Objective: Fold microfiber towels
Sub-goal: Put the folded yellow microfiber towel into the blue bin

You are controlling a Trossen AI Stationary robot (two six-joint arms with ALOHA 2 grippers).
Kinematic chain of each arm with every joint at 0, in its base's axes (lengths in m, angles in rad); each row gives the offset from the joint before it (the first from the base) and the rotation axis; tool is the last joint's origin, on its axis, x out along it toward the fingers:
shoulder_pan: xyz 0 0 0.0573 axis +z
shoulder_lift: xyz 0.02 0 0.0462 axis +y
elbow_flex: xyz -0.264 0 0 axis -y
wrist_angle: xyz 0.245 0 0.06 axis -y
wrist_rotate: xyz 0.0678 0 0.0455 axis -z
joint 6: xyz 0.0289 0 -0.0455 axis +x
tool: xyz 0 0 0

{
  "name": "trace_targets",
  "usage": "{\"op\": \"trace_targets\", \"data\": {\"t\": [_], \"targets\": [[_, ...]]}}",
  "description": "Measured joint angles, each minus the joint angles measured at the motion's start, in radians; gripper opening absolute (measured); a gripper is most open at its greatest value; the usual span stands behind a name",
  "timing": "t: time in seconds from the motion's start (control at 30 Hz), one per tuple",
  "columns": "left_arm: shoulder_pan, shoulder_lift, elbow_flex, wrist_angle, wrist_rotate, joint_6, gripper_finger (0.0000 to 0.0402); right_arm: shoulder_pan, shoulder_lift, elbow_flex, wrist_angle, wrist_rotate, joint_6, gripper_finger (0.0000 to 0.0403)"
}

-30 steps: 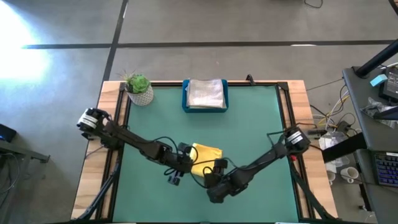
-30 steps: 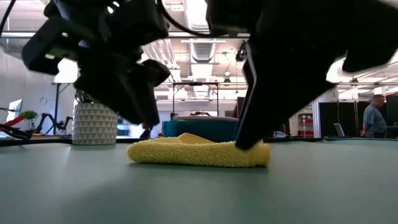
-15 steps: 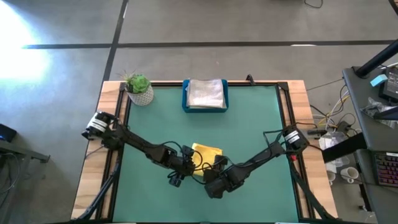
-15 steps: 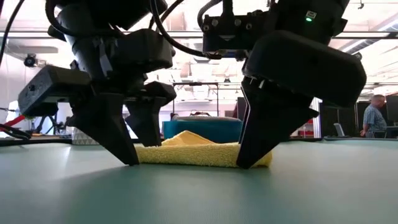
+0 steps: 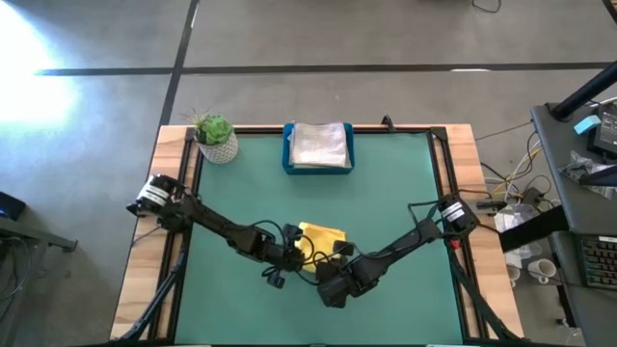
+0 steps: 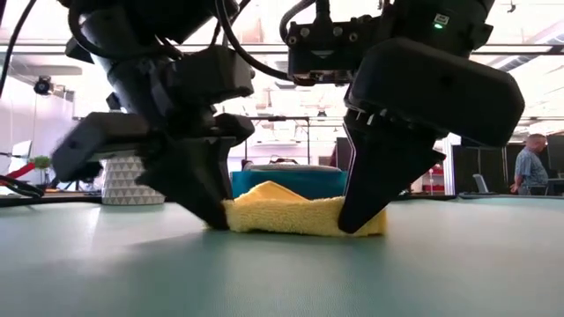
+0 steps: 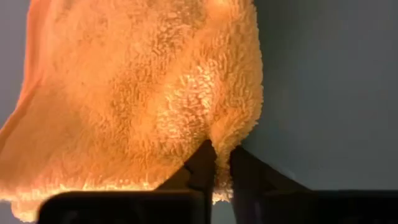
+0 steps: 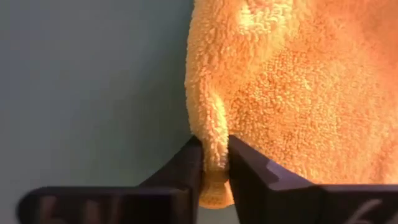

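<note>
**Both grippers pinching the yellow towel, lower centre of the table**

Left gripper [image 7: 217, 155]: fingers closed on a fold at the towel's edge, with pile squeezed between the two dark fingertips. In the high view this gripper [image 5: 281, 258] sits at the lower centre, at the left side of the yellow towel [image 5: 318, 241]

Right gripper [image 8: 211, 155]: fingers closed on a ridge of the towel's edge, cloth bunched between them. In the high view it [image 5: 339, 265] sits just right of the left gripper, at the towel's lower right side

Low view: both grippers reach down to the mat, one at each end of the towel [image 6: 300, 211], which lies on the mat as a thick bundle with a raised peak

Green mat [image 5: 386, 202]: covers the table

Blue tray [image 5: 318, 146]: upper centre of the high view, at the far edge, holding a pale folded cloth

Potted plant [image 5: 215, 137]: upper left corner of the mat

A person [image 6: 531, 169]: far right of the low view, in the room behind
</note>
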Motion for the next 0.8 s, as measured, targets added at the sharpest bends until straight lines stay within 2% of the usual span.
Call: {"op": "trace_targets", "data": {"t": [0.07, 0.17, 0.5, 0.8], "targets": [[0.001, 0.0, 0.0, 0.0, -0.002, -0.001, 0.001, 0.0, -0.002, 0.0, -0.001, -0.005, 0.019, 0.0042], [0.001, -0.004, 0.0, -0.001, 0.003, -0.001, 0.0012, 0.0, -0.008, 0.0, -0.007, -0.012, 0.041, 0.0014], [0.002, -0.115, 0.037, -0.132, 0.02, -0.001, 0.0003, 0.0, -0.01, 0.142, -0.182, -0.021, 0.05, 0.0009], [0.024, -0.186, 0.113, -0.291, 0.02, 0.007, 0.0002, -0.013, -0.012, 0.322, -0.457, 0.095, 0.053, 0.0009]]}}
